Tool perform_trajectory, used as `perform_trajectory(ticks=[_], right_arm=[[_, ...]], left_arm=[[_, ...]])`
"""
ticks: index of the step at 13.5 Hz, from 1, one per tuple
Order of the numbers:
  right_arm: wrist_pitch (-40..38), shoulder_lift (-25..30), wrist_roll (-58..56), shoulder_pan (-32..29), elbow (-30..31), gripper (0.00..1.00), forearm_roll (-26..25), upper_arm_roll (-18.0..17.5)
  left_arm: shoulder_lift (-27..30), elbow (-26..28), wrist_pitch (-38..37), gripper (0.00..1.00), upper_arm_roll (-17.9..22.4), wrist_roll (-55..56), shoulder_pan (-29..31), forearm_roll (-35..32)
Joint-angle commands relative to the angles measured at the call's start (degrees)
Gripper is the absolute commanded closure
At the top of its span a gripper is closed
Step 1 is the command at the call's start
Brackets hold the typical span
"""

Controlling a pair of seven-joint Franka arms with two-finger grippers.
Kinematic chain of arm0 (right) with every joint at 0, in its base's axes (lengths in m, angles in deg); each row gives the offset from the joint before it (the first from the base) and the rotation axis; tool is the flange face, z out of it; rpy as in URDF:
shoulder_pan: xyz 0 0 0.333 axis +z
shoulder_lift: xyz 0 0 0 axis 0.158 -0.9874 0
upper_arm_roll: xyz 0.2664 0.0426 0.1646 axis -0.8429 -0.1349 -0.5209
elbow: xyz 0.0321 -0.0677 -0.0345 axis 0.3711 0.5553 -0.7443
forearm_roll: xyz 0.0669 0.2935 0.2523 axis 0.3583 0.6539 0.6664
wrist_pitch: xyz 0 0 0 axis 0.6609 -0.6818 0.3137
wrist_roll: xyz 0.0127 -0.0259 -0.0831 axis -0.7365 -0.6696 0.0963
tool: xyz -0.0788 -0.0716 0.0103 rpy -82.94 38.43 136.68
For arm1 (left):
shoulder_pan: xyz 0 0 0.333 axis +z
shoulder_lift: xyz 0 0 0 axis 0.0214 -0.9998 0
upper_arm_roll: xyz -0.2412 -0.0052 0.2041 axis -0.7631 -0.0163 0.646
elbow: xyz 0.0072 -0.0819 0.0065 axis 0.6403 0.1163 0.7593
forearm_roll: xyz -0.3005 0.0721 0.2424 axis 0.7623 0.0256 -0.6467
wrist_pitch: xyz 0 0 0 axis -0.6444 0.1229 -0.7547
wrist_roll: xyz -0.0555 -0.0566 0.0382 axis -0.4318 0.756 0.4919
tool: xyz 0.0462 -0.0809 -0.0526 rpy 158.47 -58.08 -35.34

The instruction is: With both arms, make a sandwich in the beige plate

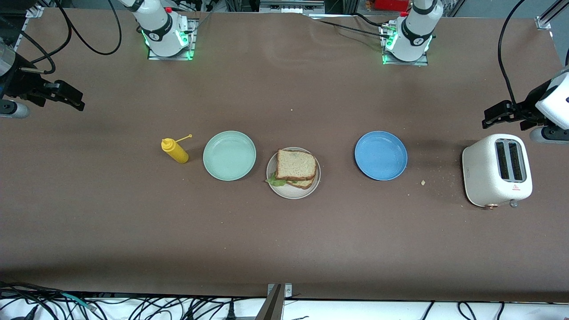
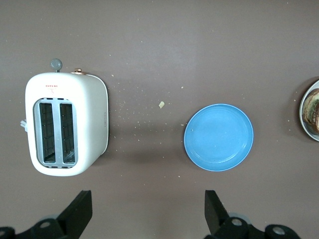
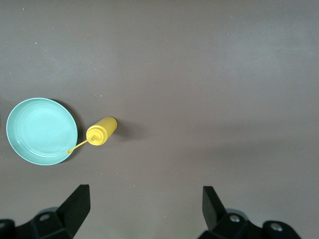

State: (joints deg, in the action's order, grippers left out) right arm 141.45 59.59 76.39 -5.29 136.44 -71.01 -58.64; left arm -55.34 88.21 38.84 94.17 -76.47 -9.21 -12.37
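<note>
The sandwich, two tan bread slices with a green lettuce leaf sticking out between them, lies on the beige plate in the middle of the table. An edge of the plate and of the sandwich also shows in the left wrist view. My left gripper is open and empty, over bare table beside the toaster. My right gripper is open and empty, over bare table at the right arm's end. Both arms wait, away from the plates.
A mint-green plate stands beside the beige plate, with a yellow mustard bottle beside it. A blue plate and a white toaster stand toward the left arm's end, with crumbs between them.
</note>
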Motion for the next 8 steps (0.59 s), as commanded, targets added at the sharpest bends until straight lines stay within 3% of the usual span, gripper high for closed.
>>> perform_trajectory(ticks=[1, 8], right_arm=[[-1.1, -0.6, -0.1, -0.1, -1.5, 0.0, -0.9, -0.3], [-1.2, -0.6, -0.2, -0.1, -1.4, 0.0, -0.6, -0.2]], left_arm=[[0.6, 0.3, 0.0, 0.0, -0.2, 0.6, -0.1, -1.1], [0.4, 0.2, 0.1, 0.0, -0.2, 0.3, 0.0, -1.1]])
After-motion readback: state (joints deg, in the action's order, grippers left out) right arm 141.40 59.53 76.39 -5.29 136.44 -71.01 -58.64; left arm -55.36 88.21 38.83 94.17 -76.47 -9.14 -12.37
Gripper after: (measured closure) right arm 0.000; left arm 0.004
